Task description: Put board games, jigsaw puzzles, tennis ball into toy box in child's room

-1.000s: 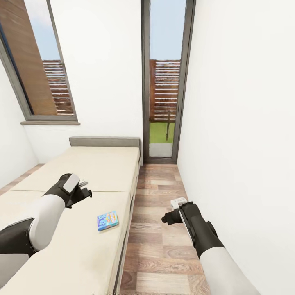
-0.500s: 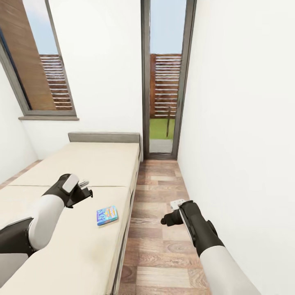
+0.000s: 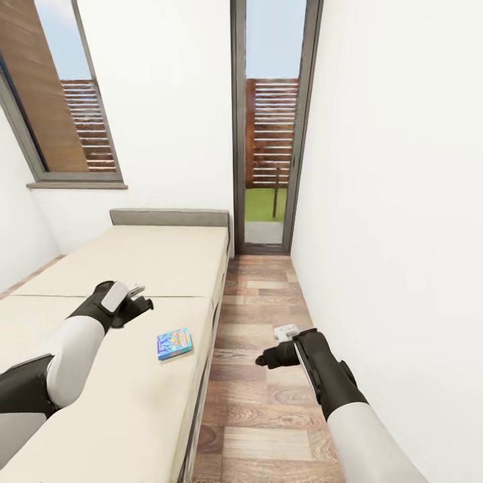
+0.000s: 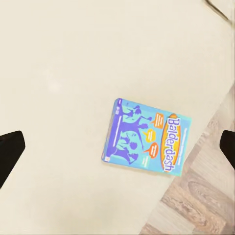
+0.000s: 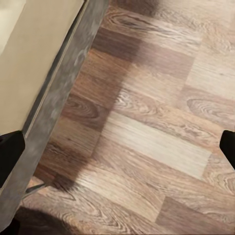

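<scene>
A small blue board game point(image 3: 174, 343) point(image 4: 147, 142) lies flat on the beige bed point(image 3: 134, 268), near the edge that faces the floor. My left gripper point(image 3: 142, 300) point(image 4: 118, 149) hovers open above the mattress, just left of and beyond the box, with nothing between its fingers. In the left wrist view the box sits between the two dark fingertips point(image 4: 10, 152). My right gripper point(image 3: 263, 360) point(image 5: 118, 149) hangs open over the wood plank floor point(image 3: 261, 402) beside the bed. The table, the toy box, the jigsaw puzzles and the tennis ball are out of view.
The bed frame's grey side point(image 5: 58, 98) runs along a narrow strip of floor. A white wall point(image 3: 402, 201) closes that strip on the right. A tall glass door point(image 3: 272, 134) stands at the far end, and a window point(image 3: 60, 100) sits above the bed's head.
The whole picture has shifted upward, so the camera has moved. Both arms keep nearly the same pose; the right gripper has drifted slightly leftwards. The blue box rests where it was on the bed.
</scene>
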Available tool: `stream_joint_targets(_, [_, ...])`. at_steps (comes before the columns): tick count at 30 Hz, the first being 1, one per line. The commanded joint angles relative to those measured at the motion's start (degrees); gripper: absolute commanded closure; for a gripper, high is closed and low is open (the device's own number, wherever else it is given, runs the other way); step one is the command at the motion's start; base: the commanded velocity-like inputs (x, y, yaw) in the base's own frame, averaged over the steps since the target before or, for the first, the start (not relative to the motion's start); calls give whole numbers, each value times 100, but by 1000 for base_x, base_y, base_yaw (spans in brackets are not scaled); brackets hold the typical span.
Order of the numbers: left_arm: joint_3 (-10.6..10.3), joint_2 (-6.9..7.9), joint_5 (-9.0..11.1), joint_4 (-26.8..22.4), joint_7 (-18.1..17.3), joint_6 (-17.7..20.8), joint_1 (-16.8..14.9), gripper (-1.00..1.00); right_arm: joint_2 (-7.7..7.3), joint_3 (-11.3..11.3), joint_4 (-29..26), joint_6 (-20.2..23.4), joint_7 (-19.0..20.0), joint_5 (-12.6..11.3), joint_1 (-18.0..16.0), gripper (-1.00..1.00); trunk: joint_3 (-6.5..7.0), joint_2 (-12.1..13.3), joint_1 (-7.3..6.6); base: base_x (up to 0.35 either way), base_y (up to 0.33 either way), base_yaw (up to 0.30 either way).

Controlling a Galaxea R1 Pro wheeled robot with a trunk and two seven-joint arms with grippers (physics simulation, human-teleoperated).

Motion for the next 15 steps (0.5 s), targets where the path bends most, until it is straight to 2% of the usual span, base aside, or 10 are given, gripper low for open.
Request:
stream_joint_targets(1, [9, 9, 54, -7, -32, -4, -7, -100, 2, -6, -7, -18, 85, 60, -3, -100, -34, -45, 22, 0, 0, 0])
stream_joint_targets(8, [-3, 58, 34, 17, -312, -89, -5, -100, 2, -21, -7, -160, 196, 56, -2, -100, -224, -325, 176, 0, 0, 0])
stream_joint_targets(10, [-33, 67, 31, 43, -365, -124, 0, -100, 2, -107, -7, -250, 210, -78, -24, -100, -278, -406, 220, 0, 0, 0])
stream_joint_targets(13, [-125, 70, 33, 52, -389, -149, 2, -100, 2, -393, 10, -272, 206, -405, -120, -100, -359, -526, 285, 0, 0, 0])
stream_joint_targets(14, [-231, 71, 38, 60, -423, -214, 3, -100, 2, -767, 131, -276, 187, -824, -371, -100, -386, -566, 307, 0, 0, 0])
stream_joint_targets(15, [-257, 72, 40, 63, -440, -233, 3, -100, 2, -894, 233, -276, 176, -956, -479, -100, -414, -606, 329, 0, 0, 0])
